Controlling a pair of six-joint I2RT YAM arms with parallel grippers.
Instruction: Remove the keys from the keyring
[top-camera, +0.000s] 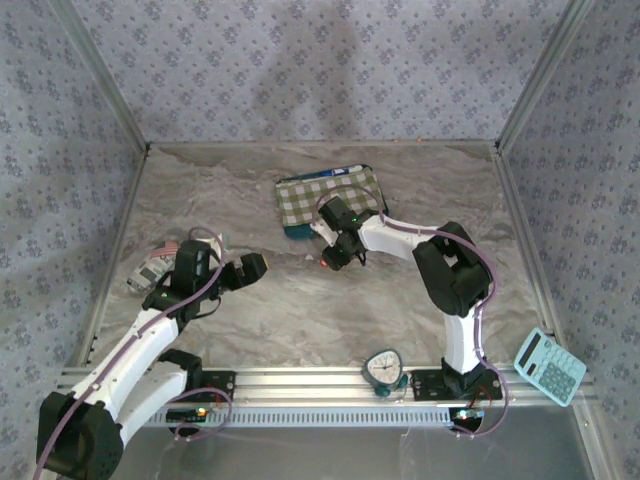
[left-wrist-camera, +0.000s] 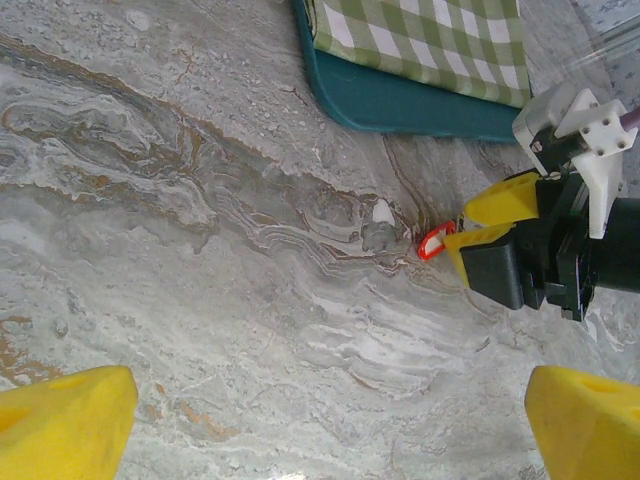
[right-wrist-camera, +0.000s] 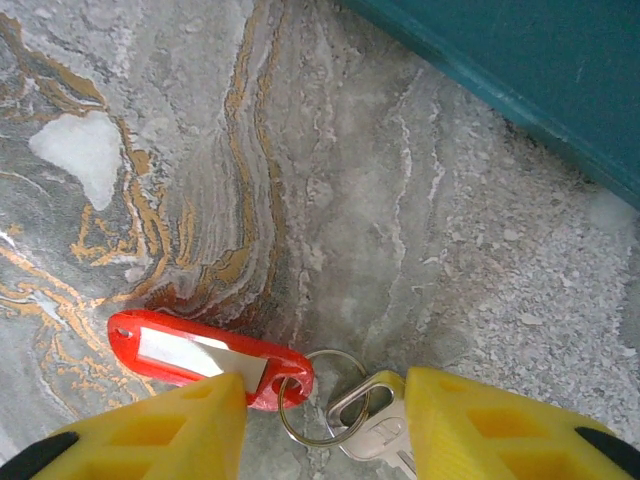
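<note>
The grey marble-patterned tabletop (top-camera: 300, 310) lies bare around its middle, with the teal edge of a tray with a green-checked cloth on it close behind and a pale blue calculator (top-camera: 549, 366) well off by the near right corner. The left gripper (left-wrist-camera: 330, 415) hangs fully spread over bare surface, holding nothing. The right gripper (right-wrist-camera: 325, 400) is low with its yellow fingers part-way apart, straddling the thin wire keyring (right-wrist-camera: 335, 353) and the silver key (right-wrist-camera: 375, 425) – one finger overlaps the end of the red plastic tag (right-wrist-camera: 200, 357) – though whether they actually pinch anything I cannot tell.
</note>
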